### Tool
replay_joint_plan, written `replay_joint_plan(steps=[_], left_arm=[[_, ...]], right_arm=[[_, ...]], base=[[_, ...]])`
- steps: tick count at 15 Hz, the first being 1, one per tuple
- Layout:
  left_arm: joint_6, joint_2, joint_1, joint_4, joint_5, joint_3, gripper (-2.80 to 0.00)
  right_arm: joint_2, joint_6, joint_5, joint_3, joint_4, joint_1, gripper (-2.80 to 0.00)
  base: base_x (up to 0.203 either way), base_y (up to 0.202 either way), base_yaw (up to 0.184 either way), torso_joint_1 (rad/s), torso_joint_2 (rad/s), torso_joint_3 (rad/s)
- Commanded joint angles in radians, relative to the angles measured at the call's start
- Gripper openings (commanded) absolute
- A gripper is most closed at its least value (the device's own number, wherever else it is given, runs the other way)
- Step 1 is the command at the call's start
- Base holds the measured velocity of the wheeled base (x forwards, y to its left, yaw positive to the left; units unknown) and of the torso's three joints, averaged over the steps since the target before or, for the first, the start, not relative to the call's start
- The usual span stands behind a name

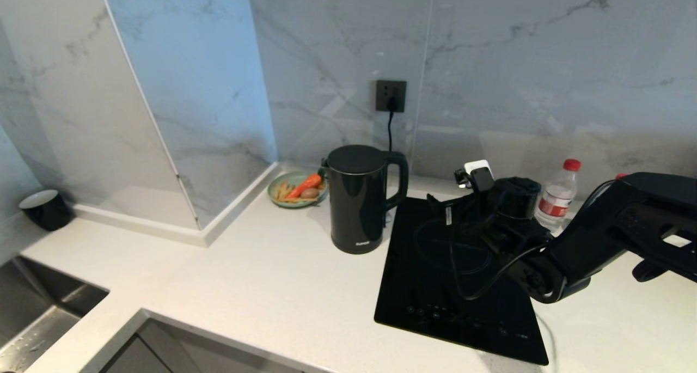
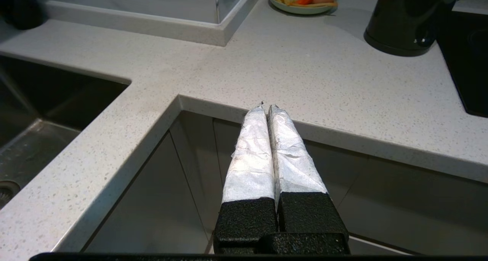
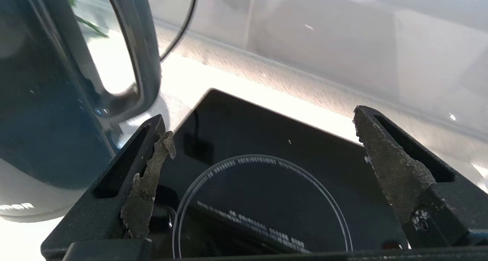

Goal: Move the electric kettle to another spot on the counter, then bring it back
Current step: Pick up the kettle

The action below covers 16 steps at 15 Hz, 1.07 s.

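Electric kettle (image 1: pixel 357 199) glossy, rigid, likely heavy; take the loop handle (image 1: pixel 399 179). Right gripper (image 3: pixel 259 139) beside it, jaws released; left gripper (image 2: pixel 267 108) clenched, idle near tabletop (image 1: pixel 261 275) edge.

- Electric kettle (image 1: pixel 358 199): small white lettering near the bottom of the body, too small to read in the head view; cut off in the right wrist view.
- Cooktop (image 3: pixel 267 200): ring lettering illegible.

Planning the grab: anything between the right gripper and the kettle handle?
Nothing. In the right wrist view, the open right gripper hangs over the cooktop, the kettle handle just beside one finger.
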<state>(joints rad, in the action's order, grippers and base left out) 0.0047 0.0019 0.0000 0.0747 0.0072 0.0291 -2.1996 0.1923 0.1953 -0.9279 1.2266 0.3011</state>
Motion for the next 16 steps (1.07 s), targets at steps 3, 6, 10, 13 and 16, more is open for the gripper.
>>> replay_joint_plan(steps=[3, 6, 10, 13, 16], left_arm=[[0.000, 0.000, 0.000, 0.000, 0.000, 0.000, -2.80], [0.000, 0.000, 0.000, 0.000, 0.000, 0.000, -2.80], [0.000, 0.000, 0.000, 0.000, 0.000, 0.000, -2.80], [0.000, 0.000, 0.000, 0.000, 0.000, 0.000, -2.80], [0.000, 0.000, 0.000, 0.000, 0.000, 0.000, -2.80]], right_arm=[[-0.025, 0.007, -0.053, -0.113, -0.021, -0.043, 0.00], [-0.056, 0.007, -0.105, -0.176, -0.076, -0.054, 0.00], [-0.069, 0.006, -0.141, -0.181, -0.081, -0.049, 0.00], [-0.075, 0.007, -0.152, -0.190, -0.086, -0.043, 0.00], [-0.096, 0.007, -0.178, -0.254, -0.119, -0.042, 0.00]], base=[[0.000, 0.000, 0.000, 0.000, 0.00, 0.000], [0.000, 0.000, 0.000, 0.000, 0.00, 0.000], [0.000, 0.000, 0.000, 0.000, 0.00, 0.000], [0.000, 0.000, 0.000, 0.000, 0.00, 0.000], [0.000, 0.000, 0.000, 0.000, 0.00, 0.000]])
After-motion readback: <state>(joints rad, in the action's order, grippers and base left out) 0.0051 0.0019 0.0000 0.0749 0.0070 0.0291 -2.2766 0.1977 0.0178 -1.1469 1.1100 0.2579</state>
